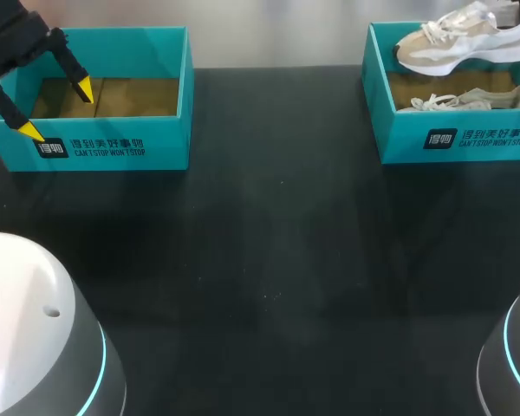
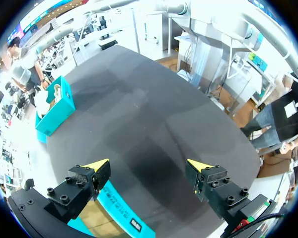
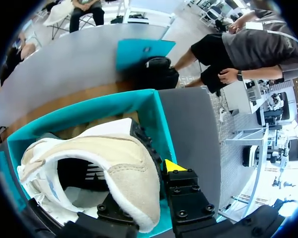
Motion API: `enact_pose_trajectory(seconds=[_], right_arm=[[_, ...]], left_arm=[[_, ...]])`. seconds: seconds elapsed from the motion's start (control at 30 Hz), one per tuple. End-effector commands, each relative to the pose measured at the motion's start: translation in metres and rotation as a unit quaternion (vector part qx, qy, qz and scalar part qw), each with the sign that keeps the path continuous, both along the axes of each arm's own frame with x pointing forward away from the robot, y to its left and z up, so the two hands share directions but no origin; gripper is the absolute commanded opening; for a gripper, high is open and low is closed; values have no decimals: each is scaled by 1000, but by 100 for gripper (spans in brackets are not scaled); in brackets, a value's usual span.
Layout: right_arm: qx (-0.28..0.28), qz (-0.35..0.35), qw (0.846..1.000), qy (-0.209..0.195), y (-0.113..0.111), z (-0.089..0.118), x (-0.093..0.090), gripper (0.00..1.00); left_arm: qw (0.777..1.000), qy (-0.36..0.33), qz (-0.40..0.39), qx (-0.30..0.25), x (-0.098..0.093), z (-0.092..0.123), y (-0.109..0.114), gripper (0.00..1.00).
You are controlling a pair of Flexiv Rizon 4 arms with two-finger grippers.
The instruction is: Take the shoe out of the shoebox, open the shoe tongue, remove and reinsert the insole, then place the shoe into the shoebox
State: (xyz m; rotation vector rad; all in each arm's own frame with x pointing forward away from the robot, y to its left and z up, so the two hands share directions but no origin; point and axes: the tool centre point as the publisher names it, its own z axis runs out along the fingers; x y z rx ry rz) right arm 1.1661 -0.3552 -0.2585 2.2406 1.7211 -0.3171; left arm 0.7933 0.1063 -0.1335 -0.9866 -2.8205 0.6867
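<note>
A white and beige sneaker (image 1: 464,39) hangs tilted above the right teal shoebox (image 1: 455,139). Its heel collar (image 3: 124,168) sits in my right gripper (image 3: 149,184), which is shut on it. One yellow fingertip (image 3: 175,166) shows outside the heel; the other finger is hidden inside the shoe. A second sneaker (image 1: 464,102) lies in that box. My left gripper (image 1: 58,111) stands open over the left teal shoebox (image 1: 113,147), nothing between its fingers (image 2: 99,167). The far box (image 2: 54,109) with the shoes shows small ahead of it.
The dark tabletop (image 1: 269,260) stretches between the two boxes. The left box holds only a brown cardboard floor (image 1: 130,97). The rounded white bases of my arms (image 1: 35,338) sit at the near corners.
</note>
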Motion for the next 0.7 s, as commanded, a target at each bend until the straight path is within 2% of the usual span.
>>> enact_pose_trajectory(seconds=[0.03, 0.33, 0.7], right_arm=[[4, -4, 1000, 9, -2, -10, 9, 0], [17, -15, 1000, 10, -4, -28, 2, 0], [15, -17, 1000, 12, -4, -40, -6, 0]], left_arm=[[1000, 1, -1, 1, 1, 0, 1, 100], [1000, 1, -1, 1, 1, 0, 1, 100], [1000, 1, -1, 1, 1, 0, 1, 100]])
